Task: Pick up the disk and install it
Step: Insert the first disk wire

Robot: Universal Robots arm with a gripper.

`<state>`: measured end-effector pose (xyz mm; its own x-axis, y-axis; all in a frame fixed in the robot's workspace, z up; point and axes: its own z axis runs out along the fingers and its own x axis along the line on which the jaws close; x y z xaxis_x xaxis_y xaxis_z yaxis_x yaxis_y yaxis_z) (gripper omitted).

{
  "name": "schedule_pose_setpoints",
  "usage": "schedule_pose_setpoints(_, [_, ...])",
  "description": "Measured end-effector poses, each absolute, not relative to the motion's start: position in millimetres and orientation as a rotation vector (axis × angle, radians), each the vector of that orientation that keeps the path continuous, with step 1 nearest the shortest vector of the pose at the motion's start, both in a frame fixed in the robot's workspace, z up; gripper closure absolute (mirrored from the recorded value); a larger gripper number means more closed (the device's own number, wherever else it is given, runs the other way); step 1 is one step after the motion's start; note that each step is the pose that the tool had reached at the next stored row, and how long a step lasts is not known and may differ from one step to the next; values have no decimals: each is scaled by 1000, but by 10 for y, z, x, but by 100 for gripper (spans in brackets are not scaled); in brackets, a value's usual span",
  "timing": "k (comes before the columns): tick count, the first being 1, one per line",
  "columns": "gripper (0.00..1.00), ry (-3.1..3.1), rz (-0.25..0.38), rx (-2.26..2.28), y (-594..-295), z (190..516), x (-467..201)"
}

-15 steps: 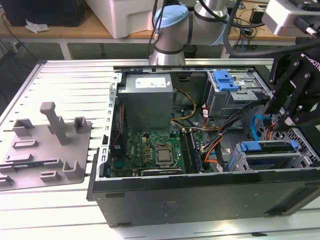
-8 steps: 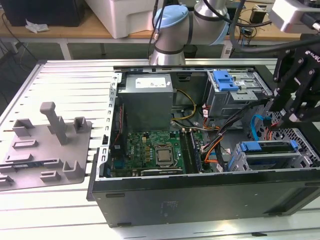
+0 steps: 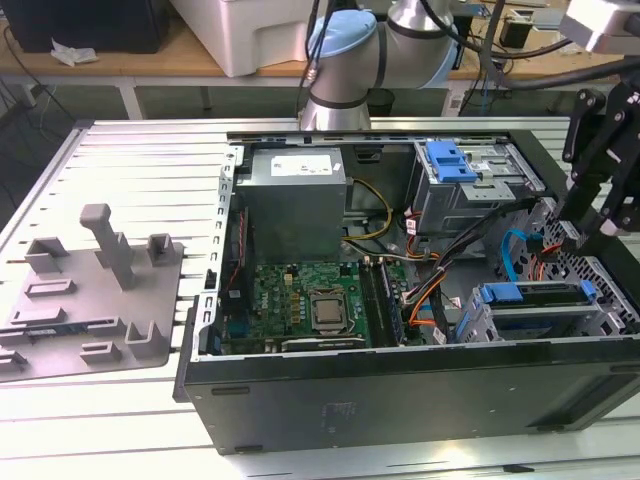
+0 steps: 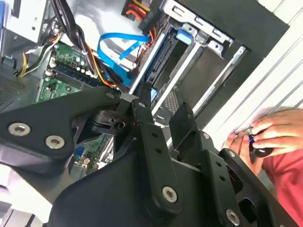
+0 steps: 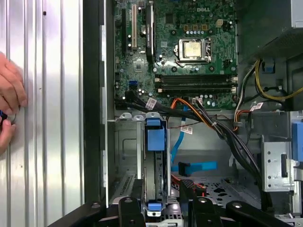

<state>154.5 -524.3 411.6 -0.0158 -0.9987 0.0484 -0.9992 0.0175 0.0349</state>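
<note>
**Disk sits in its cage, gripper hangs above with open fingers**

In the exterior view, an open computer case (image 3: 400,395) lies on a metal table (image 3: 100,430) with long grooves. The disk (image 3: 535,300) is inside the case, in a metal cage at the case's near corner on the exterior view's right. Its blue frame shows along the top. The black gripper (image 3: 588,222) hangs over that same end of the case, above the cage and not touching the disk. A green motherboard (image 3: 300,300) fills the middle of the case, and a grey power box (image 3: 295,200) sits by the far wall. A grey plastic tray (image 3: 90,290) lies on the table near its edge on the exterior view's left.

In the second wrist view, the gripper (image 4: 163,106) has its two black fingers (image 4: 142,106) apart, with nothing held between them. Past them is the cage with the disk's (image 4: 184,34) blue frame. A blue cable (image 4: 118,47) curls just beside the cage. A person's hand (image 4: 277,132) rests on the table outside the case, touching a small dark thing.

In the first wrist view, the disk (image 5: 155,137) stands on its edge in the cage, next to the case wall. The gripper's (image 5: 157,203) fingers are apart, one on each side of the disk's line. The hand (image 5: 9,94) is on the table (image 5: 52,142).
</note>
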Motion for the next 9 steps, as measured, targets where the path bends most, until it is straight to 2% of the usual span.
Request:
schedule_pose_setpoints(6, [56,-2169,64,2126,-5131,4094,1726])
schedule_pose_setpoints(9, [56,-2143,112,2093,-5107,4080,1762])
